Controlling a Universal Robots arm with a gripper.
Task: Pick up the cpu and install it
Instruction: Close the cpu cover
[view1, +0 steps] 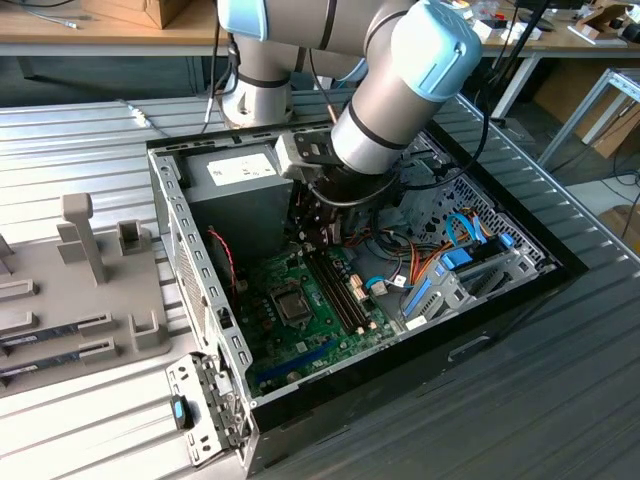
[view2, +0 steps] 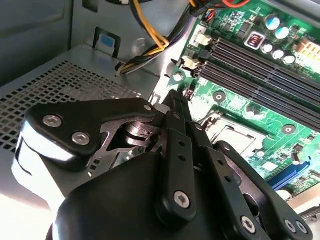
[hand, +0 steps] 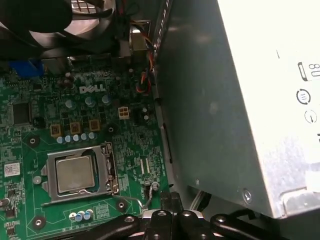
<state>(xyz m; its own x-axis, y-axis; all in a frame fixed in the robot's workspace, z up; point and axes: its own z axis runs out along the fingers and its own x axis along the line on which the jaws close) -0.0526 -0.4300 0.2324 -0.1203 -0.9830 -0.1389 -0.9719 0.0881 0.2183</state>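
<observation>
A: Cpu (hand: 75, 172) position, please?

B: It sits flat in the socket (hand: 79, 175) on the green motherboard (hand: 60, 125), silvery top up, framed by the socket's metal bracket. Beside the board stands the grey power supply (hand: 240, 100).

A: And the pincer (view2: 179, 97)?

B: Its black fingers (view2: 176, 145) are pressed together, with nothing between them. It hangs inside the open case (view1: 190, 270), near the socket, at the motherboard edge closest to the power supply. It is not touching the cpu.

A: Anything else close?

B: Memory slots (view2: 260, 70) run just past the socket.
</observation>
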